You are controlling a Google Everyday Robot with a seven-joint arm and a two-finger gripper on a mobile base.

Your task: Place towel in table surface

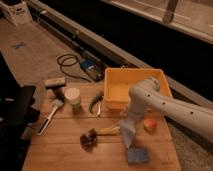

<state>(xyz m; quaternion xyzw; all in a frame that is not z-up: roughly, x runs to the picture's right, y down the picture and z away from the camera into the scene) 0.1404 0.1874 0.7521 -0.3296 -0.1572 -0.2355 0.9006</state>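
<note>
The table surface point(65, 145) holds bin point(137, 71), sponge point(137, 155), cup point(73, 97), brush point(50, 117).

White rounded arm point(175, 107), dark holes at elbow, tool point(128, 120) at lower end.

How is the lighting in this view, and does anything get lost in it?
Camera view: dim, warm light; the table surface is evenly lit; the strip behind the yellow bin is nearly black; the gripper, low over the towel at mid-table, merges with it.

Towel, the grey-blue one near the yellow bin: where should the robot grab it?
Probably the wide end, from straight above. The towel lies thin on the table surface, tapering to a point toward the blue sponge, and the gripper sits right over that wide end.
</note>
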